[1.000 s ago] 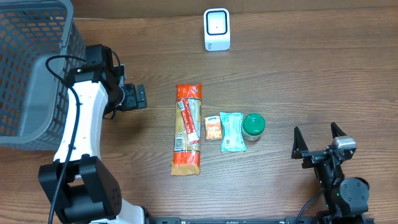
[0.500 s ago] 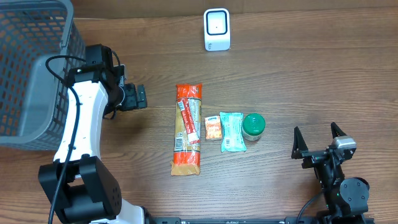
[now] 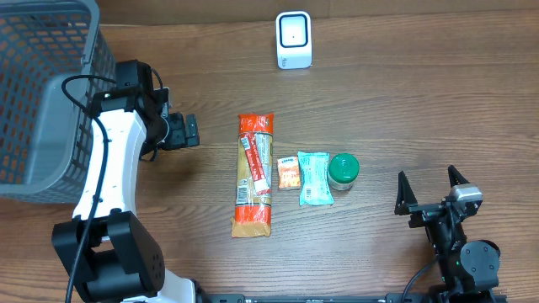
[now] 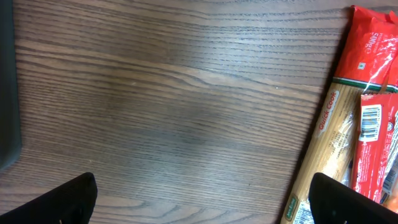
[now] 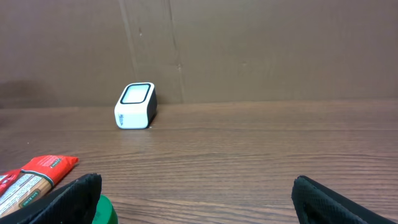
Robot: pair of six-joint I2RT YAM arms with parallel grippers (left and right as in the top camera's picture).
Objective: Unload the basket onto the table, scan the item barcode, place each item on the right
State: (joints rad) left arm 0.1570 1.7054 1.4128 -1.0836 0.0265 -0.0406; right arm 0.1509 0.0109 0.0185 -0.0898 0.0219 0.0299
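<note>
My left hand (image 3: pixel 191 131): open, fingers spread wide with nothing between them, over bare wood, apart from the pasta packet's left side
My right hand (image 3: pixel 429 190): open as well, gripping nothing, raised at the near right edge of the worktop (image 3: pixel 438 93), well apart from the items
Pasta packet (image 3: pixel 254 174): long, red at both ends, lying flat at the middle of the worktop with its length running from far to near; a slim red packet with a barcode (image 4: pixel 371 121) lies on top of it, clear in my left wrist view
Orange sachet (image 3: pixel 289 172): small, lying just beside the packet's right edge
Teal pouch (image 3: pixel 314 178): flat, just right of the sachet
Green-lidded jar (image 3: pixel 344 171): upright, right against the pouch's right edge, the item nearest my right hand
Scanner (image 3: pixel 294 39): small white box with a dark window, standing at the far edge of the worktop, well beyond the row of items; my right wrist view shows it left of centre, in front of the brown wall
Basket (image 3: pixel 42 101): grey mesh, at the far left corner, beside my left arm
</note>
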